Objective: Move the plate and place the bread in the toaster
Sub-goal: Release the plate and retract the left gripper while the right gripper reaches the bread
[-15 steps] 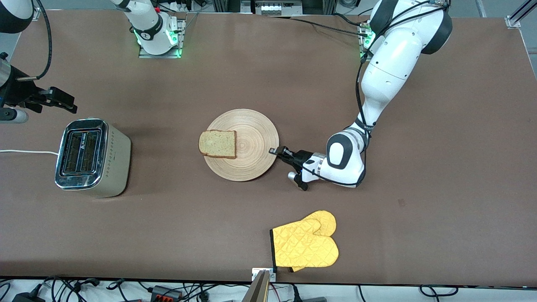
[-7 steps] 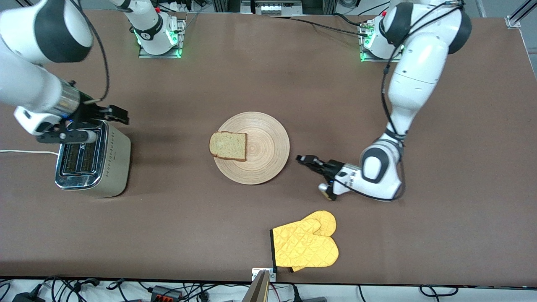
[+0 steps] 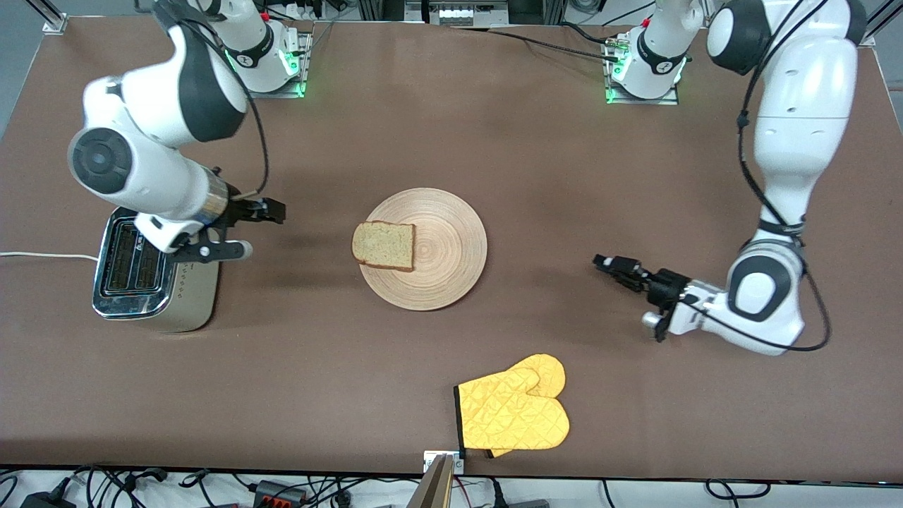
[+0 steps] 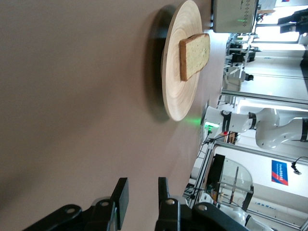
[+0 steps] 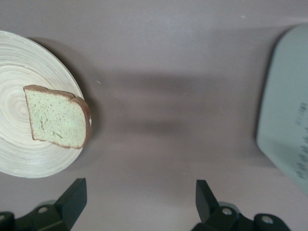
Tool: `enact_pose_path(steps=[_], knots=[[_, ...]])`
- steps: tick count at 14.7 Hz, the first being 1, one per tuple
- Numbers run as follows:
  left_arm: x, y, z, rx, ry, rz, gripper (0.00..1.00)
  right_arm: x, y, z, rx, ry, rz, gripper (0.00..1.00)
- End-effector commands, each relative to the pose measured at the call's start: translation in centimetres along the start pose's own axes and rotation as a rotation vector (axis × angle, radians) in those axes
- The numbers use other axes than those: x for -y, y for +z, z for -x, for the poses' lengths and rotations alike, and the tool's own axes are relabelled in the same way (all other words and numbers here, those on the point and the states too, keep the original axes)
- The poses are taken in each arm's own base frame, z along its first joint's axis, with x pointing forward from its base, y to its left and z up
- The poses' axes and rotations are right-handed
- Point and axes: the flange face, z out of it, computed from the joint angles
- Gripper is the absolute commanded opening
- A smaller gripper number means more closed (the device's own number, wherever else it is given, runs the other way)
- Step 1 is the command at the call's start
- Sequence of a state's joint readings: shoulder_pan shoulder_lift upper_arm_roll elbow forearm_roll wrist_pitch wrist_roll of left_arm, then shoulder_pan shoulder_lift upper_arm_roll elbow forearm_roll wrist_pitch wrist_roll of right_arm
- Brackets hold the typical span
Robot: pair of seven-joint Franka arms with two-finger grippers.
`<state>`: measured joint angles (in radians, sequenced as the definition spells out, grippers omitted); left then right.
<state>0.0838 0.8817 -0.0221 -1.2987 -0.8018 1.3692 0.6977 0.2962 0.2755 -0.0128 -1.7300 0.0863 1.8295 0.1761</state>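
The round wooden plate (image 3: 441, 264) lies mid-table with the bread (image 3: 384, 245) flat on its rim toward the right arm's end. The silver toaster (image 3: 152, 271) stands at the right arm's end, slots up. My right gripper (image 3: 274, 210) hovers open and empty over the table between toaster and plate. Its wrist view shows the bread (image 5: 57, 118), the plate (image 5: 29, 62), the toaster's side (image 5: 288, 106) and the gripper (image 5: 139, 202). My left gripper (image 3: 608, 264) is low, open and empty, apart from the plate toward the left arm's end. Its wrist view shows the gripper (image 4: 142, 197), plate (image 4: 175, 96) and bread (image 4: 195, 55).
A yellow oven mitt (image 3: 511, 413) lies near the table's front edge, nearer the camera than the plate. The toaster's white cord (image 3: 42, 255) runs off the right arm's end of the table.
The plate with the bread slid a little toward the left arm's end. My left gripper let go of its rim and drew back. My right gripper swung in past the toaster toward the plate.
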Motion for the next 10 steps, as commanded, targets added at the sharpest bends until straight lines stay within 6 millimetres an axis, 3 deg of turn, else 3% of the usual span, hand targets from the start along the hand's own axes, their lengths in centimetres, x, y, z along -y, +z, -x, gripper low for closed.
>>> enact_pose_path(steps=[1, 3, 4, 5, 6, 7, 10], knots=[[-5.0, -6.5, 3.0, 0.033, 0.013, -0.134, 0.32, 2.3, 3.4, -1.3, 0.005, 0.011, -0.034, 1.0], [-10.1, -10.5, 5.9, 0.086, -0.073, -0.299, 0.32, 3.0, 6.1, -2.2, 0.031, 0.062, -0.091, 1.0], [-13.5, -13.0, 7.6, 0.099, -0.073, -0.442, 0.4, 3.3, 7.1, -2.4, 0.045, 0.077, -0.121, 1.0], [-16.4, -14.4, 8.8, 0.106, -0.065, -0.535, 0.58, 3.4, 8.4, -2.7, 0.071, 0.101, -0.158, 1.0], [-19.0, -15.2, 9.6, 0.105, -0.041, -0.587, 1.0, 3.7, 9.6, -2.9, 0.097, 0.124, -0.198, 1.0], [-20.7, -15.7, 10.1, 0.091, -0.03, -0.609, 1.0, 3.9, 10.6, -3.2, 0.112, 0.149, -0.237, 0.94], [-22.8, -16.4, 11.1, 0.136, -0.022, -0.716, 1.0, 4.1, 14.1, -3.8, 0.161, 0.198, -0.289, 0.83]])
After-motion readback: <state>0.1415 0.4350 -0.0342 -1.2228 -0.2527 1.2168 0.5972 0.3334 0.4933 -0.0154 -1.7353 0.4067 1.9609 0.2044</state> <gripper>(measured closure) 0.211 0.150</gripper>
